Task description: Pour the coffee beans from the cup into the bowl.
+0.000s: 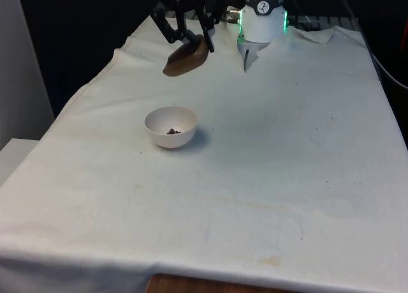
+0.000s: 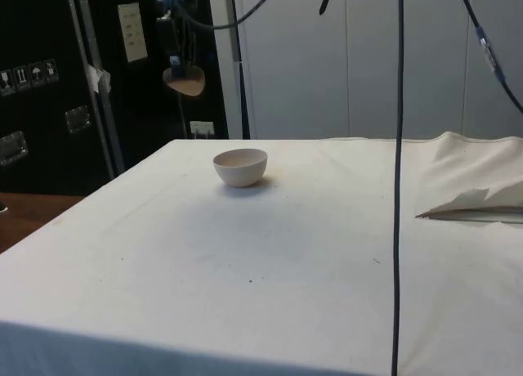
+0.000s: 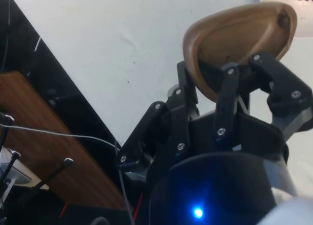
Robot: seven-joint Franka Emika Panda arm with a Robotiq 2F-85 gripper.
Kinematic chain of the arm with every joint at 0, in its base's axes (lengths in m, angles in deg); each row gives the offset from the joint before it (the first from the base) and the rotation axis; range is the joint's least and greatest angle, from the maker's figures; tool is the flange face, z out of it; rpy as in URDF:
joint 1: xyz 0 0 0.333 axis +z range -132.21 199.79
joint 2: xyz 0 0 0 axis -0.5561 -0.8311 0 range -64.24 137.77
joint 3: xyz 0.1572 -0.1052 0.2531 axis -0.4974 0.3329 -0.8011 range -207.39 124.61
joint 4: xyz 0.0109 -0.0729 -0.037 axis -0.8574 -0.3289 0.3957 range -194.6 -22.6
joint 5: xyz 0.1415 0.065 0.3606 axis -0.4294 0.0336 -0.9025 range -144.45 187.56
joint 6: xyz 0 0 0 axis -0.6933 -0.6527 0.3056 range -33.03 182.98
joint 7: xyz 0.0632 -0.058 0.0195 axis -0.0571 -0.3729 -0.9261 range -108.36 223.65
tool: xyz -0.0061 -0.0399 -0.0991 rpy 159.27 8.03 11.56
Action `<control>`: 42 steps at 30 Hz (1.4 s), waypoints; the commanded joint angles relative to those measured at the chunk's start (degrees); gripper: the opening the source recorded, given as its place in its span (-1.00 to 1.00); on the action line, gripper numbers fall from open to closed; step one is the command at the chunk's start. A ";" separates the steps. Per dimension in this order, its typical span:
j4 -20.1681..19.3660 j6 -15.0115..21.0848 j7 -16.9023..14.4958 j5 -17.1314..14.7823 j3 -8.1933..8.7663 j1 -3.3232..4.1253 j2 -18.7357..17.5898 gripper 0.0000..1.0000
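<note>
Counter (image 1: 268,197): nearest the front camera is its white cloth, faintly stained along the near edge and bare of other things; a few dark specks lie near the bowl, too small to tell whether they are beans.

Bowl (image 1: 170,126): white, upright on the cloth toward 9 o'clock of the counter's middle in the front view, with a small dark cluster of coffee beans (image 1: 173,131) at its bottom.

Cup (image 1: 185,57): brown and wooden, held in the air at about 12 o'clock from the bowl in the front view, well above the cloth and beyond the bowl, tipped far over. In the wrist view its hollow (image 3: 239,36) looks almost bare, with one dark bit near the rim that may be a bean.

End effector (image 3: 239,71): its black fingers (image 3: 229,95) are clamped on the cup's edge, one to each side of the wall.

Stage, as I judge it: the pour looks mostly made, since beans lie in the bowl and the cup shows little left.

Doing it well: the side view puts the cup (image 2: 185,82) off toward 10 o'clock of the bowl (image 2: 240,166), not over it. If anything remains, bring the lip above the bowl's centre and lower it before tipping further, slowly, so beans do not bounce off the rim.

Risk: tipping from this height and offset would scatter beans on the cloth.
</note>
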 commanded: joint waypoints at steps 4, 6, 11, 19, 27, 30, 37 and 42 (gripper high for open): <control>-0.17 0.97 1.78 0.06 -0.52 0.34 0.00 -0.96; -0.29 1.15 2.41 0.06 -0.92 0.34 0.00 -0.96; -0.17 0.69 3.15 0.00 -2.01 0.00 -0.11 -0.96; -0.86 1.60 5.39 0.23 -4.24 0.00 -0.23 -0.96; -3.95 4.76 6.99 0.80 -5.90 0.63 0.52 -0.96; -5.44 5.84 7.05 0.69 -6.30 0.69 1.09 -0.96; -9.05 9.11 7.28 0.80 -7.39 0.74 2.23 -0.96; -11.92 11.75 7.33 1.03 -8.31 0.86 3.27 -0.96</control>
